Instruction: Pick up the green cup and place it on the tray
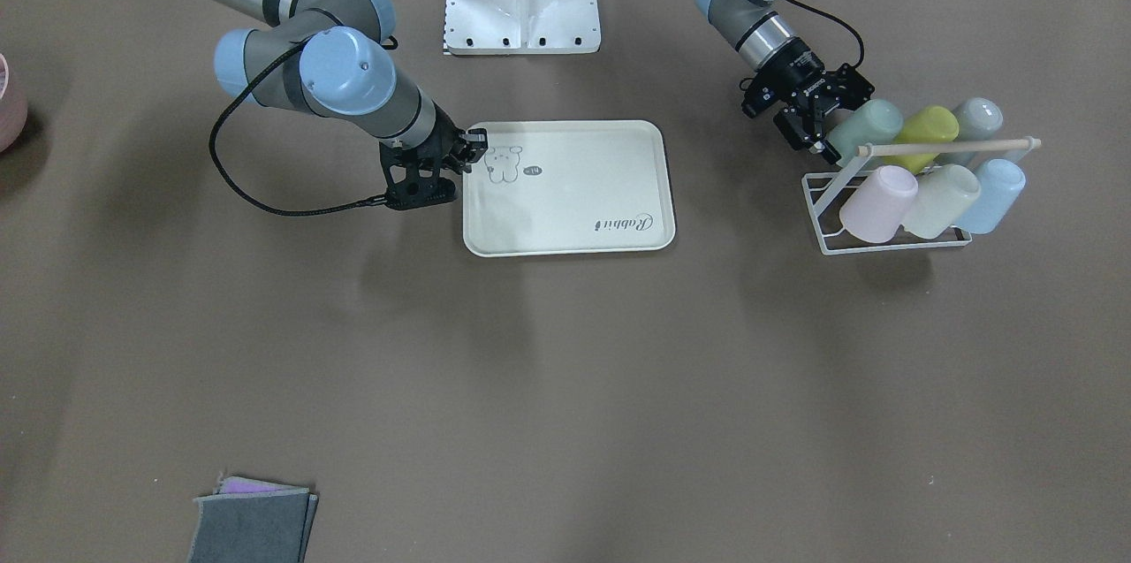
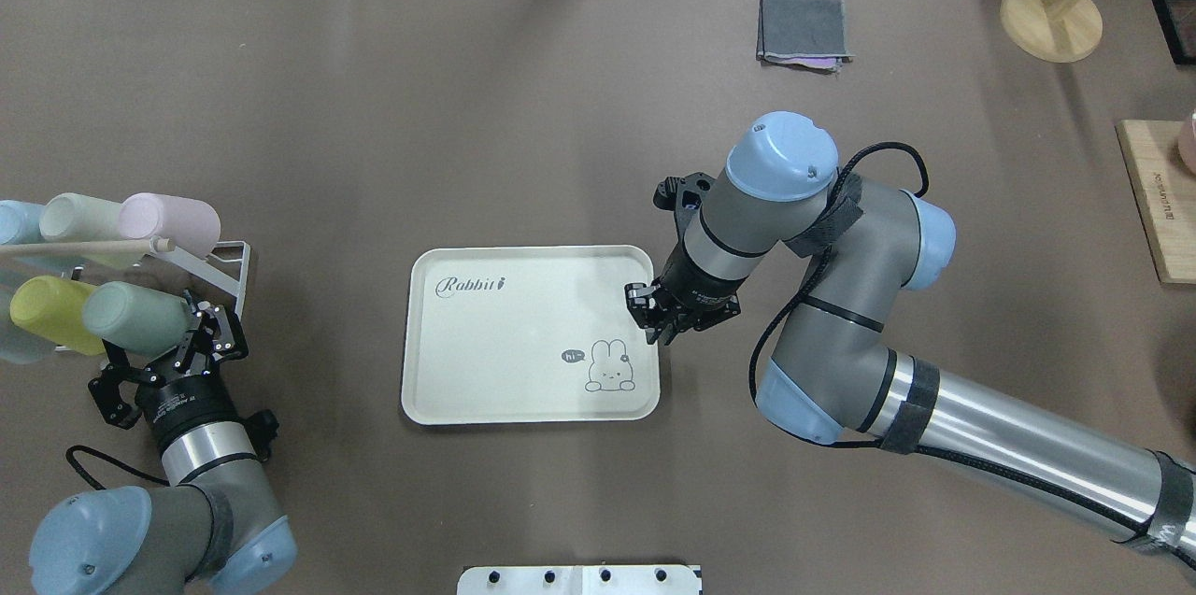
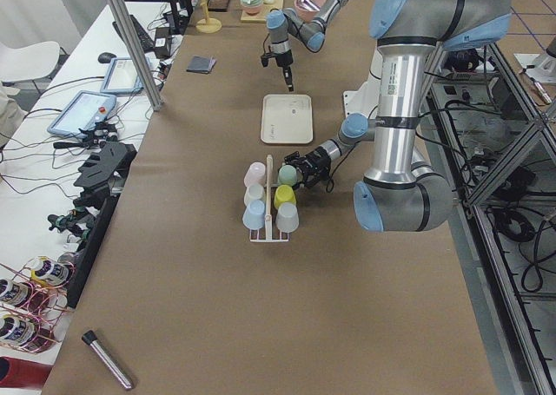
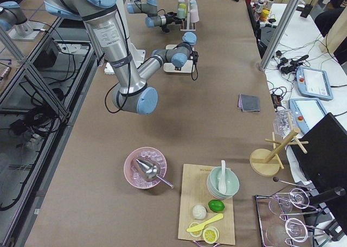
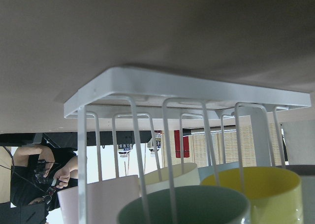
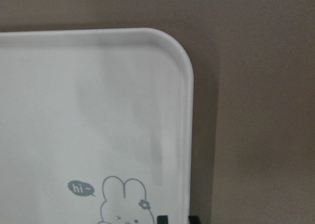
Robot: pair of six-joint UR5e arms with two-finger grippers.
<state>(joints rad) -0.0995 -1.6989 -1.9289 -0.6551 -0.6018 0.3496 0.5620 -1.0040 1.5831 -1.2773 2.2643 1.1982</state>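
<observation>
At the worktop's left end, the green cup [image 2: 135,318] stands upside down in the rack [image 2: 241,270], mouth toward the base, long axis upright, across the left tool. That tool's jaws stand apart at the cup's side. The right tool [image 2: 657,322] sits at the edge of the tray [image 2: 505,343]; its state cannot be determined.

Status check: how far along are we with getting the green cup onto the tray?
Nothing is finished yet. The green cup sits on the rack among the other cups, and the tray holds no cup. In hand: the left gripper is at the cup's side, jaws open. The right gripper is at the tray's edge. Left: grasp, lift, carry, set down.
</observation>
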